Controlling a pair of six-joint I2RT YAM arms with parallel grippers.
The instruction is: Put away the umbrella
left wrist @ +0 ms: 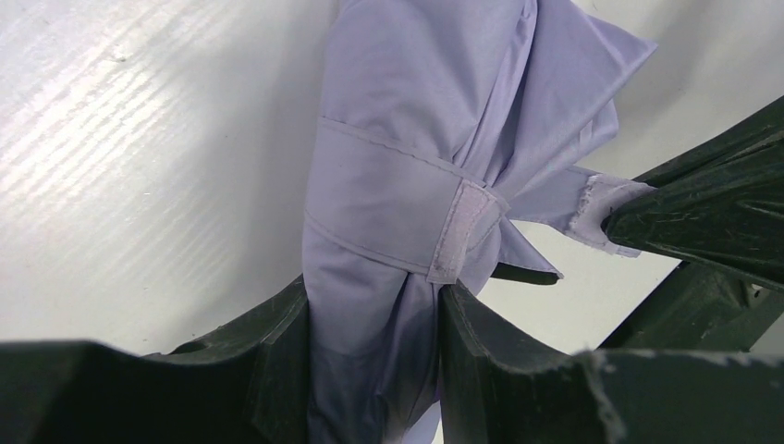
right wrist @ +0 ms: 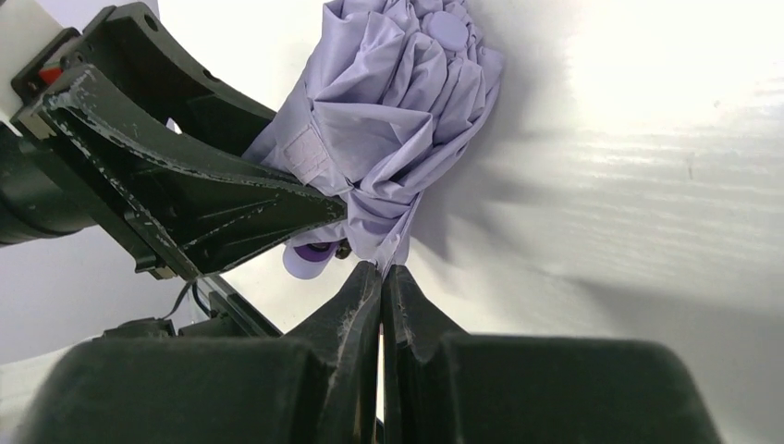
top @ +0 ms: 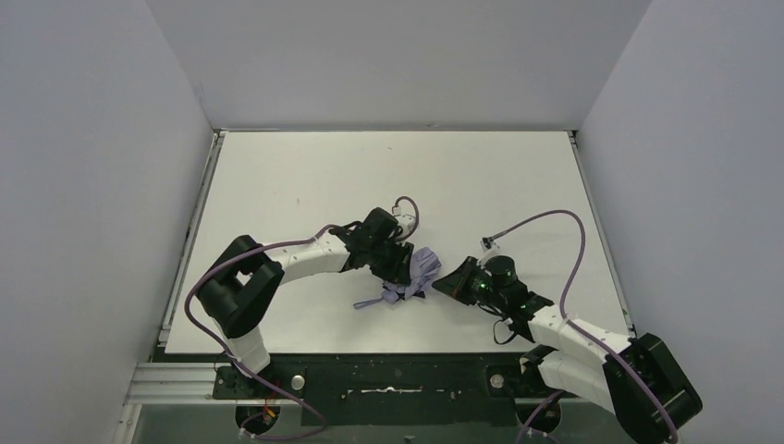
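The umbrella [top: 422, 267] is folded into a pale lavender bundle on the white table [top: 370, 176], between the two arms. My left gripper [top: 399, 277] is shut on the umbrella [left wrist: 407, 120], its fingers [left wrist: 277, 351] pressing the fabric from both sides just below the wrapped strap [left wrist: 388, 199]. The strap's loose end [left wrist: 596, 205] runs right to my right gripper [left wrist: 618, 222]. In the right wrist view my right gripper [right wrist: 383, 270] is shut, pinching that thin lavender strap tip under the umbrella [right wrist: 398, 102]. A lavender knob [right wrist: 308, 258] peeks out beneath the left gripper's finger [right wrist: 185, 194].
White walls [top: 102, 185] close the table in on the left, back and right. A metal rail [top: 189, 240] runs along the left edge. Lavender cables [top: 555, 222] loop above both arms. The arm bases stand on a black plate [top: 370, 379] at the near edge.
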